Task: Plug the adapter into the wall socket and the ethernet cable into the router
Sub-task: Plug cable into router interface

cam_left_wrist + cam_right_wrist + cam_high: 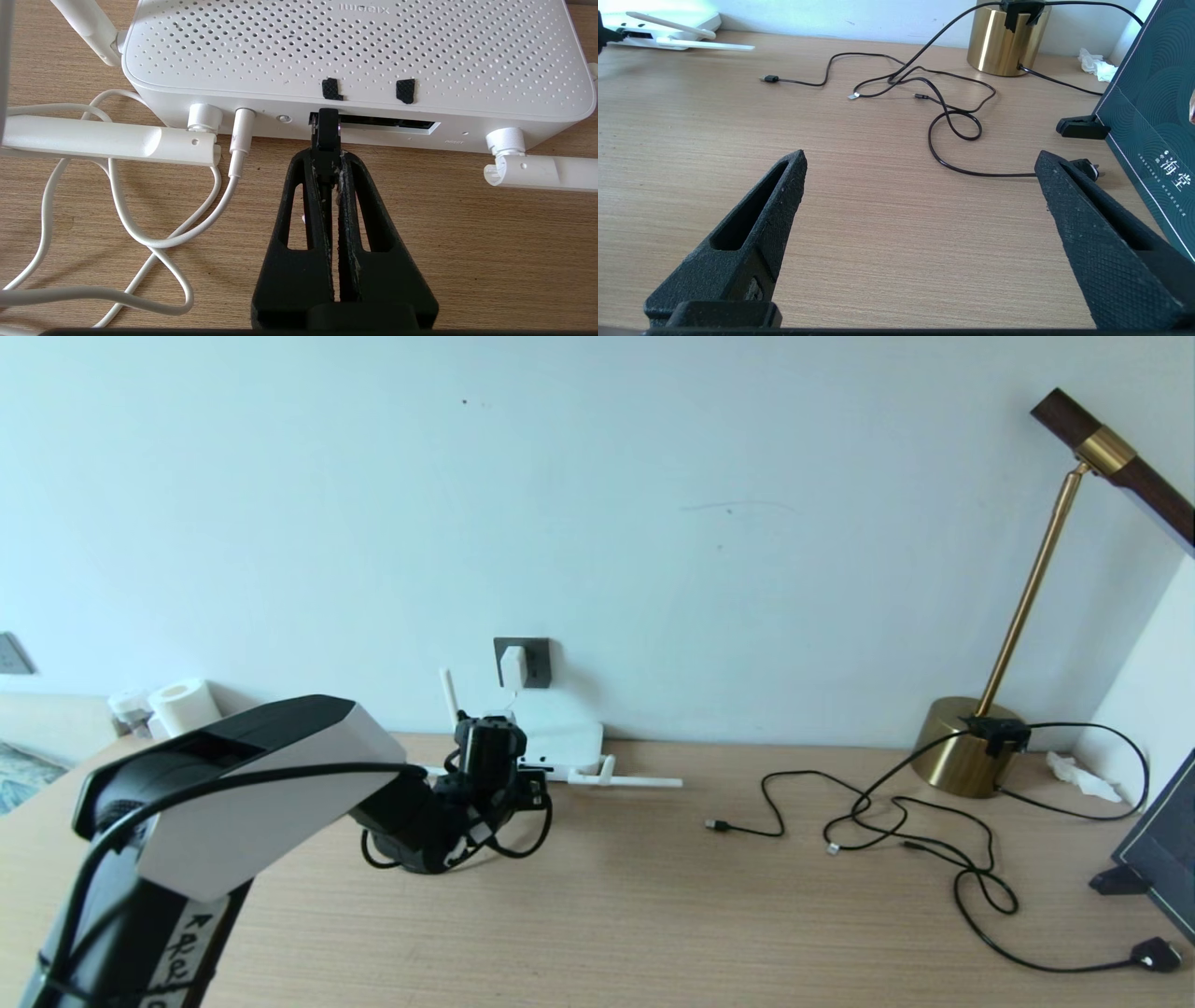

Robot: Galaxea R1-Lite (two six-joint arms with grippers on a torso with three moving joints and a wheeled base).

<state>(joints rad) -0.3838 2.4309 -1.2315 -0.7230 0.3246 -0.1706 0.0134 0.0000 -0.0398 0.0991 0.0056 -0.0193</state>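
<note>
The white adapter [513, 665] sits in the dark grey wall socket [536, 663], and its thin white cord [140, 233] runs into the router's round jack. The flat white router [355, 51] lies on the desk below the socket. My left gripper [327, 161] is shut on the ethernet cable's black plug [326, 133], whose tip is at the left end of the router's dark port slot [397, 123]. My own black wiring loops under my left wrist. My right gripper [920, 158] hovers open over bare desk, holding nothing, far to the right of the router.
Thin black cables [934, 840] with small plugs sprawl across the right of the desk. A brass lamp [971, 747] stands at the back right, beside a dark green box [1153, 93]. One of the router's antennas [625, 781] stands upright. A paper roll [185, 705] stands at the back left.
</note>
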